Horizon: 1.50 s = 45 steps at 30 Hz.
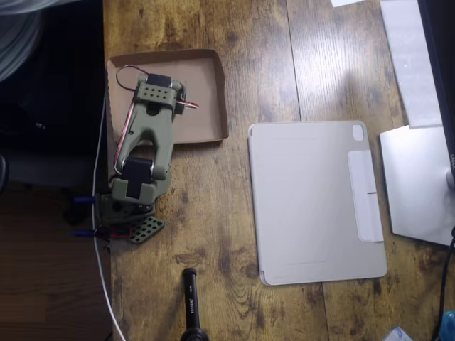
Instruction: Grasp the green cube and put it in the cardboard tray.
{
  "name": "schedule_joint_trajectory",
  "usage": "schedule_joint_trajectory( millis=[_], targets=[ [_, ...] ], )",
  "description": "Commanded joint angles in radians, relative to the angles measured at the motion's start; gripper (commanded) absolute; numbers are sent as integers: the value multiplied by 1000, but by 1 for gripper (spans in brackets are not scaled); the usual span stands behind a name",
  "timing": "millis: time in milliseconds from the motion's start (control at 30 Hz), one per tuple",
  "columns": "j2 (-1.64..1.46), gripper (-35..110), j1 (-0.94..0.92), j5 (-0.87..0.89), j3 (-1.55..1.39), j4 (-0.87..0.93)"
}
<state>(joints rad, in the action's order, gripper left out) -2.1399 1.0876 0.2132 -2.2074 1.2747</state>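
- Cardboard tray (pixel 206 92): shallow, square, brown, with low folded-up walls; lies flat on the wooden tabletop in the upper left of the overhead view, its left part covered by the olive-green arm.
- Green cube: cannot be made out.

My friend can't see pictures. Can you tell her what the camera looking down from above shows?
An olive-green robot arm is folded over a brown cardboard tray at the left of a wooden table. A flat grey tablet case lies to the right.
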Motion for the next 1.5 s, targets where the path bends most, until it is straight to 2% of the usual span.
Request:
schedule_joint_trajectory(
  millis=[0, 200, 367, 533, 667, 767, 1100, 1467],
  targets=[
    [-51, 25, -71, -52, 57, 61],
    [-44, 24, -258, -175, 307, 227],
    [-40, 23, -465, -272, 431, 284],
    [15, 22, -738, -235, 546, 385],
    [89, 12, -954, -190, 606, 486],
    [115, 3, -1048, -178, 578, 508],
    [192, 0, -1143, -92, 414, 517],
    [298, 0, -1167, -153, 391, 522]
  ],
)
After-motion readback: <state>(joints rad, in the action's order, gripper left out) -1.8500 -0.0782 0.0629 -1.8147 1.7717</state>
